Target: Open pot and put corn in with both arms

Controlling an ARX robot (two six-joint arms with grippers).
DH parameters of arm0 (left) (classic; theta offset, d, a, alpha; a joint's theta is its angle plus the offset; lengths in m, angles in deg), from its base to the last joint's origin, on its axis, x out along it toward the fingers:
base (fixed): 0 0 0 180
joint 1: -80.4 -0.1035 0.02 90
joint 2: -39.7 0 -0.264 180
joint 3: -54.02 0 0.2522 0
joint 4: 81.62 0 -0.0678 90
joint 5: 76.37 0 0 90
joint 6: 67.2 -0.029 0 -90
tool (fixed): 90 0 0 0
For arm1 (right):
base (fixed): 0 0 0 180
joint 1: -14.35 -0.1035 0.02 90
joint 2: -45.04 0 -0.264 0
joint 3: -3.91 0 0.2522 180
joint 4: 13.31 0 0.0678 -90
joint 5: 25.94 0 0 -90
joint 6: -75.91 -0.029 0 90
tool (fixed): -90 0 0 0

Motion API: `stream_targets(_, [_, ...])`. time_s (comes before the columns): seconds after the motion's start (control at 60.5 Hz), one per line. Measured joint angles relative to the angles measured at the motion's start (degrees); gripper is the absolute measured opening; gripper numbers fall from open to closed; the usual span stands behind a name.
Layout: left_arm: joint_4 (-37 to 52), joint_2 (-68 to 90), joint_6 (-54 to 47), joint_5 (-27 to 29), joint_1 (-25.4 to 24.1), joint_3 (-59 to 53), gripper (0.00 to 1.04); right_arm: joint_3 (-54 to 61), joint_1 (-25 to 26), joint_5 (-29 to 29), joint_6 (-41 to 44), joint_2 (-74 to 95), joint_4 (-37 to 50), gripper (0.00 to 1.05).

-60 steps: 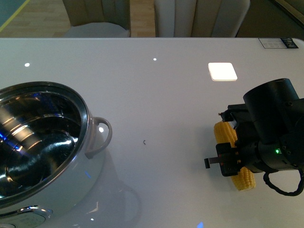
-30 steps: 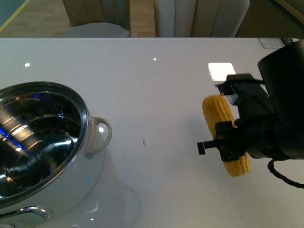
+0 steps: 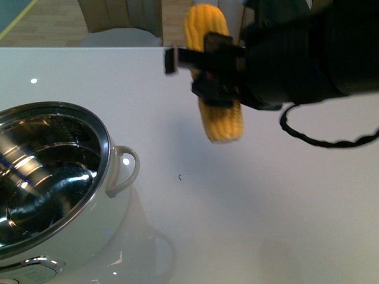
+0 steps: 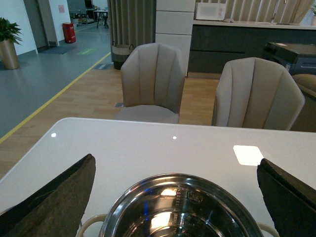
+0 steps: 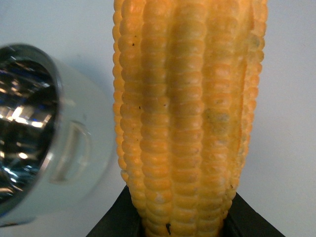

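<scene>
You're in the carry step. Your right gripper is clamped across the corn and holds it upright in the air, well to the right of the pot and above its rim. The pot stands open with no lid on it, its steel inside bare. Your left gripper hovers by the pot, fingers wide apart and empty. Next, I judge, swing the corn left until it hangs over the pot's mouth, lower it past the rim, then let go. Mind the handle and your left gripper.
</scene>
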Motion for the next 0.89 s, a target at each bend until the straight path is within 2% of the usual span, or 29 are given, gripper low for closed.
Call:
stream_targets(0.265, [0.00, 0.00, 0.00, 0.00, 0.00, 0.00, 0.98, -12.92, -3.41, 4.94, -8.61, 8.90, -2.51, 0.21])
stream_targets(0.562, [0.00, 0.00, 0.00, 0.00, 0.00, 0.00, 0.98, -24.39, -7.15, 7.67, -10.67, 20.09, -8.24, 0.21])
stream_targets(0.893, [0.00, 0.00, 0.00, 0.00, 0.00, 0.00, 0.98, -31.95, -9.73, 11.54, -15.08, 26.53, -9.22, 0.20])
